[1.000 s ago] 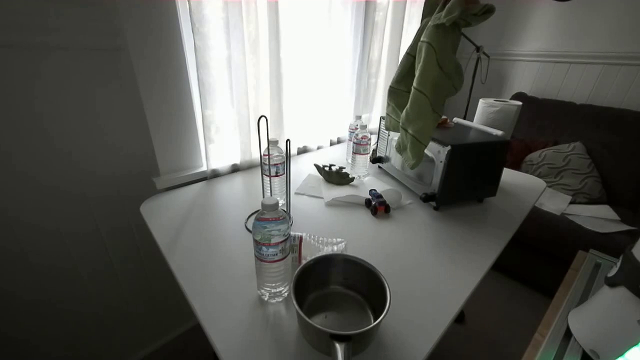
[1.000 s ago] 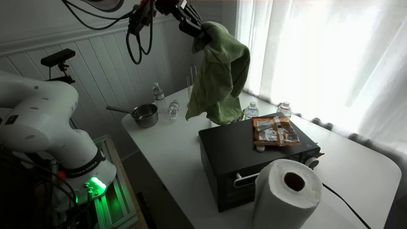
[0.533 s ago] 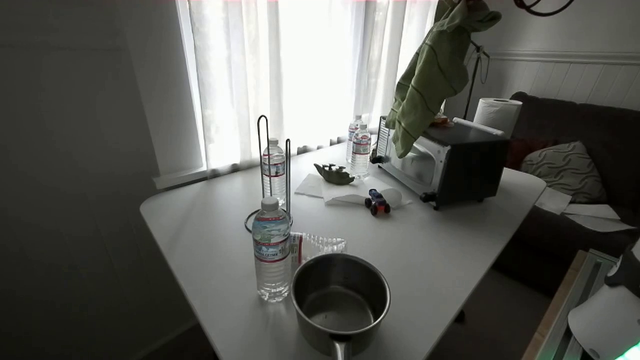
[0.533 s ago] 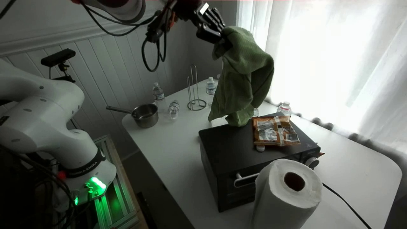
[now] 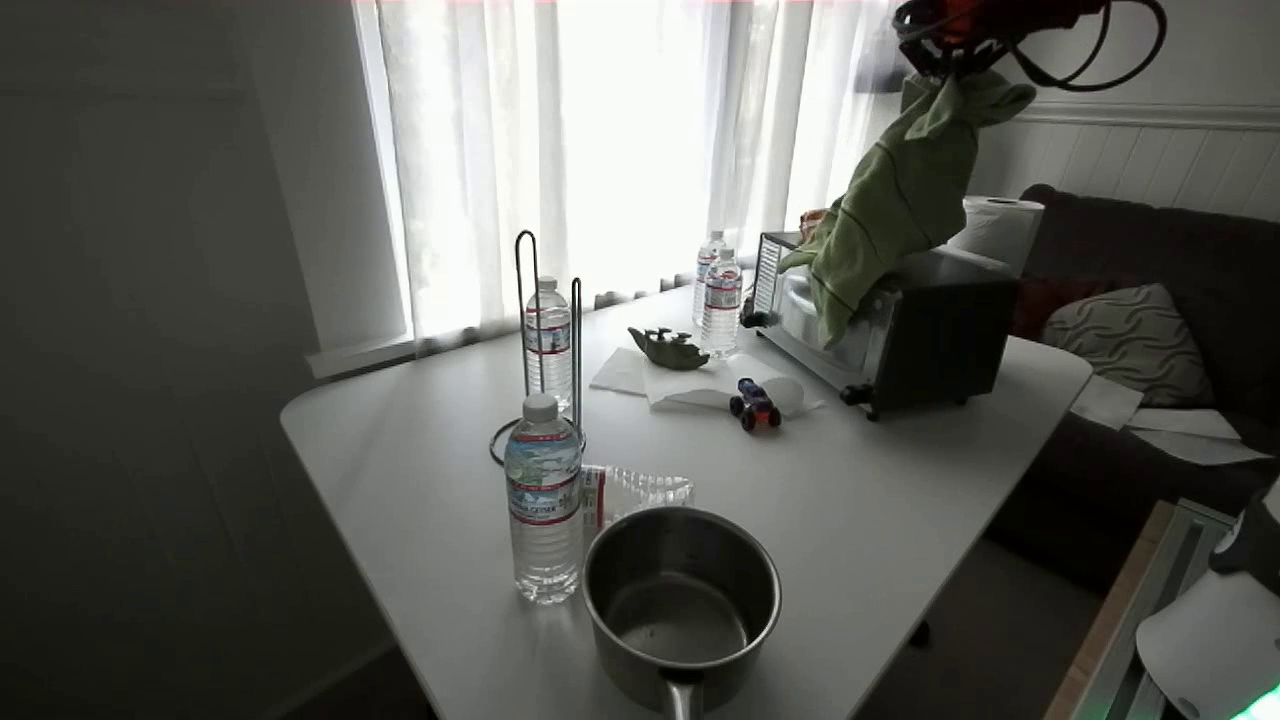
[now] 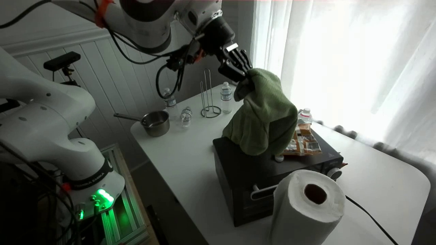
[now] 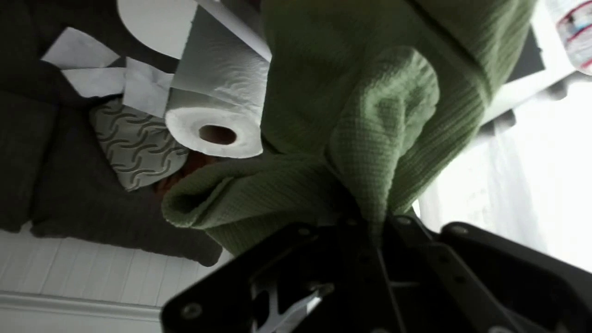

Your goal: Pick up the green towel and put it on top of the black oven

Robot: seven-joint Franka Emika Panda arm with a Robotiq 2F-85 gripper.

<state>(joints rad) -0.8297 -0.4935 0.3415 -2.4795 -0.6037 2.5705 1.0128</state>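
Wrist view gives me the green towel (image 7: pixel 365 106) across the upper centre of the frame, gathering to a narrow fold that runs down into the gripper (image 7: pixel 373 226) at lower centre. In an exterior view I have the rest of it hanging below the jaws at mid-frame, hiding part of the far edge of the black toaster oven (image 6: pixel 252 172) and part of an orange snack packet (image 6: pixel 303 141). Its lower folds rest on the oven top. My count: one towel, one oven, one packet, and one paper towel roll (image 6: pixel 303 217) standing at lower right of that same frame. On the white table (image 5: pixel 850 490), in an exterior view, I make it five water bottles (image 5: pixel 545 520), four upright and one on its side, plus one wire stand (image 5: pixel 576 350) at left of centre, one toy ship (image 5: pixel 672 352), one toy truck (image 5: pixel 755 405) and one saucepan (image 5: pixel 682 600) at bottom centre. As for the jaws, I see them nearly pressed together, pinching the gathered fold of the towel between them.
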